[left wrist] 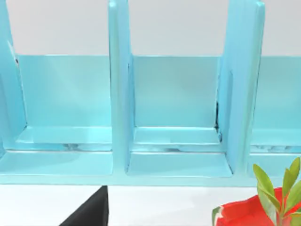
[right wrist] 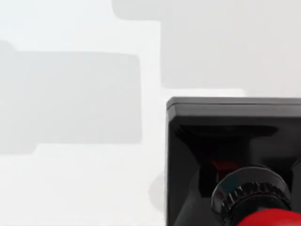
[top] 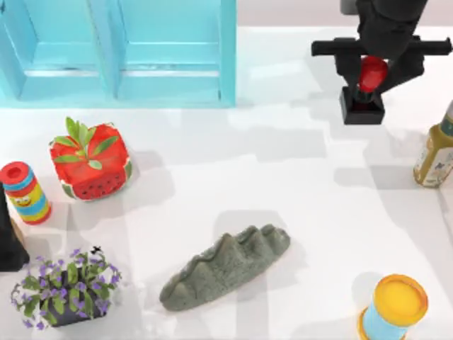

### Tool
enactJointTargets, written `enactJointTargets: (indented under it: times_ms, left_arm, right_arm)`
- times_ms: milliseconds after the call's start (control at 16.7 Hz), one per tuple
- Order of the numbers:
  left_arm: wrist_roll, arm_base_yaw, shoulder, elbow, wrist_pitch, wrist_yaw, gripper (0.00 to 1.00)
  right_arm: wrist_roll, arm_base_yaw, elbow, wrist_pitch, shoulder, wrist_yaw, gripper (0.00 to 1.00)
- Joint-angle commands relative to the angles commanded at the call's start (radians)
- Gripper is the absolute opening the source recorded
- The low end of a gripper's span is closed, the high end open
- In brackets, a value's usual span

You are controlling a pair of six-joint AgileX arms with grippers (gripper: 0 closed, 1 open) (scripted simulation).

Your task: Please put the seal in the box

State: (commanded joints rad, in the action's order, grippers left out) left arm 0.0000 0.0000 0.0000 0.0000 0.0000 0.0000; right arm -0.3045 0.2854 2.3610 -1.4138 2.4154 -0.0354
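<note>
**Gripping the seal, box yet to reach**

Clamping the small seal [top: 364,92], black square block base under a glossy red rounded knob, at the table's far right: right gripper [top: 371,74], fingers closed on the knob. Apparently grasp made, carry not begun. Next, by judgement: lifting clear, travelling left to the large turquoise-blue partitioned box [top: 228,53] along the far edge, lowering into a compartment, well above its walls. Parked at the near left: left gripper, jaw state impossible to tell.
</note>
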Motion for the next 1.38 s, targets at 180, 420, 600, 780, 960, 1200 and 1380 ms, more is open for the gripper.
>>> enactJointTargets:
  times_ms: [180, 420, 600, 780, 960, 1200, 1380]
  left_arm:
    - [0.0, 0.0, 0.0, 0.0, 0.0, 0.0, 1.0]
    - [0.0, 0.0, 0.0, 0.0, 0.0, 0.0, 1.0]
    - [0.0, 0.0, 0.0, 0.0, 0.0, 0.0, 1.0]
    - [0.0, 0.0, 0.0, 0.0, 0.0, 0.0, 1.0]
    - [0.0, 0.0, 0.0, 0.0, 0.0, 0.0, 1.0]
    - [0.0, 0.0, 0.0, 0.0, 0.0, 0.0, 1.0]
    - [0.0, 0.0, 0.0, 0.0, 0.0, 0.0, 1.0]
  right_arm:
    - [0.001, -0.001, 0.104, -0.095, 0.013, -0.001, 0.0]
    - [0.0, -0.001, 0.141, -0.13, 0.018, 0.0, 0.0]
    - [0.001, -0.002, 0.137, -0.125, 0.013, 0.0, 0.0]
    - [0.054, -0.069, 0.08, -0.069, -0.052, -0.011, 0.0]
    - [0.172, -0.229, -0.054, 0.007, -0.187, -0.013, 0.0]
    - [0.422, -0.49, -0.345, 0.055, -0.403, 0.018, 0.0]
    - [0.619, -0.646, -0.555, 0.056, -0.544, 0.057, 0.0]
